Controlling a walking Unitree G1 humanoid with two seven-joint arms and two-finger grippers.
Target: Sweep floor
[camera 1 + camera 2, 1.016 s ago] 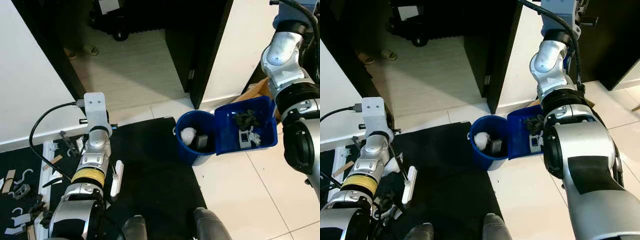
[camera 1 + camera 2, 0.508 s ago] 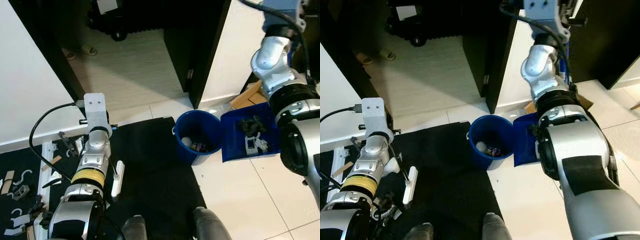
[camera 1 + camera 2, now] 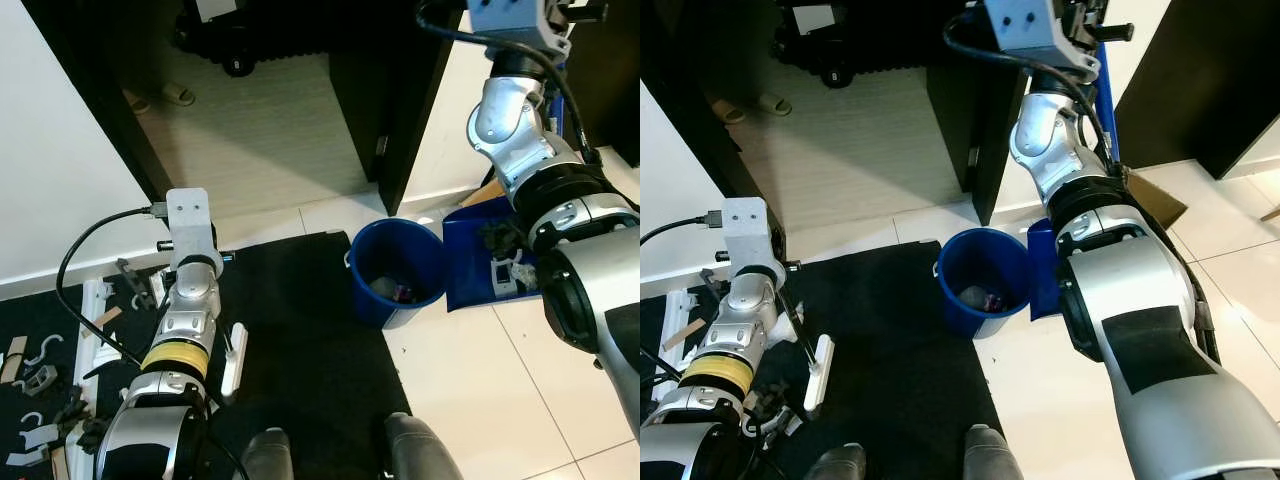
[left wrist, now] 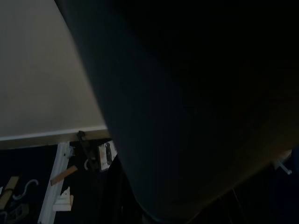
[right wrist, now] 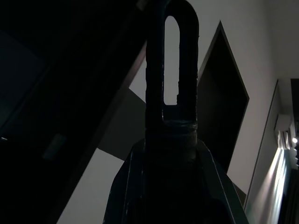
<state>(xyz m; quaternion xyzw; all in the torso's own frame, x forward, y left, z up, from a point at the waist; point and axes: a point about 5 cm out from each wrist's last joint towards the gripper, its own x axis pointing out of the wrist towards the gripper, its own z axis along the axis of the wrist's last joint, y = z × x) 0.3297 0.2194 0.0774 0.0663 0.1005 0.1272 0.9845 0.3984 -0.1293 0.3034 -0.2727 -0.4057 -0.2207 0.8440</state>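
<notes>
A home, by its fittings: glossy pale floor tiles (image 3: 480,400) at 5 o'clock, a black mat (image 3: 300,350) at 6 o'clock, and white walls with a skirting board. At 12 o'clock a dark-framed doorway (image 3: 400,110) opens onto a room with light wood-look flooring (image 3: 260,130), where a pair of slippers (image 3: 165,98) lies by the threshold. A blue bin (image 3: 397,272) stands at the mat's edge, at 3 o'clock.

The right arm (image 3: 520,130) now stands further left, the blue dustpan (image 3: 470,265) sits lower beside the blue bin (image 3: 398,272), and the white wad is gone from the top.
</notes>
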